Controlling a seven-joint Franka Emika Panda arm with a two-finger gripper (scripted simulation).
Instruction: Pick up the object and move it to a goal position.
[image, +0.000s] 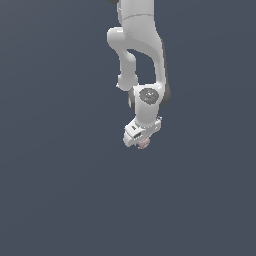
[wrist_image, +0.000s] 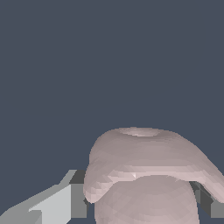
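The object (image: 144, 143) is a tiny pale pinkish-beige lumpy thing that peeks out just under my white gripper (image: 140, 140) in the middle of the exterior view. In the wrist view the object (wrist_image: 144, 175) fills the space between my two fingers; a grey finger (wrist_image: 65, 201) presses one side and the other finger (wrist_image: 205, 199) shows at the opposite side. The gripper is shut on the object. Most of the object is hidden by the hand in the exterior view.
The white arm (image: 140, 55) comes down from the top middle of the exterior view. A plain dark grey-blue surface (image: 60, 190) fills the rest of both views. No other thing shows.
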